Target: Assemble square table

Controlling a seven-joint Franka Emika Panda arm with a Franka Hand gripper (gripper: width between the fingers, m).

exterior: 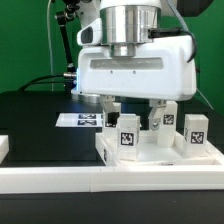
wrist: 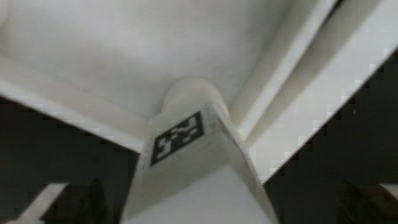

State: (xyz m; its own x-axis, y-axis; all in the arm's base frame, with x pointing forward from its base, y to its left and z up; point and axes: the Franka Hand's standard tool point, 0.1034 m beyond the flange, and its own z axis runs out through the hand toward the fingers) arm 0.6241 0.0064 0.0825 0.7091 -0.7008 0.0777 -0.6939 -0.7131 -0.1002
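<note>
The white square tabletop (exterior: 160, 153) lies flat at the front, beside the rail. Four white tagged legs stand upright on it: one in front (exterior: 127, 133), two behind it (exterior: 163, 122) and one toward the exterior view's right (exterior: 196, 130). My gripper (exterior: 132, 108) hangs just above the front leg with its fingers (exterior: 110, 102) spread wider than the leg. In the wrist view the front leg (wrist: 178, 140) runs straight down from my gripper (wrist: 210, 205) to the tabletop (wrist: 107, 50). I see no finger pressing on the leg.
The marker board (exterior: 82, 120) lies on the black table behind the tabletop, toward the exterior view's left. The long white rail (exterior: 100, 180) runs along the front edge. A white piece (exterior: 3, 148) shows at the exterior view's left edge. Green backdrop behind.
</note>
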